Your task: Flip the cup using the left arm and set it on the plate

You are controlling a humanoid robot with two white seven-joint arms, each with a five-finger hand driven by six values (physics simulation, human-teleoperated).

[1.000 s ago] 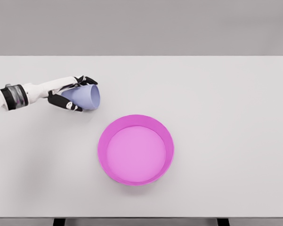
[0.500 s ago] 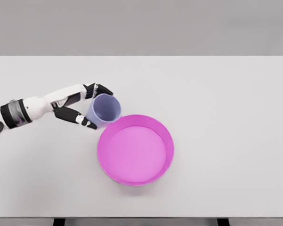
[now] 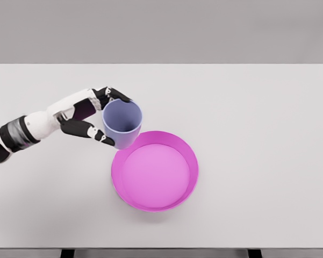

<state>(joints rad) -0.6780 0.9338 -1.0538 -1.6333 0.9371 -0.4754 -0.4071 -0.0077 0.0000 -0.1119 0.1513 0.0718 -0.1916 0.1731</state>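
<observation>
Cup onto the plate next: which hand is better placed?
Left. The left hand already grips the cup, mouth up, at the upper-left rim of the plate. No right arm is in view.

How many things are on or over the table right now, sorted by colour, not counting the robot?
Lavender-blue: 1, the cup, held in the left hand
Magenta-pink: 1, the plate
Total: 2
</observation>
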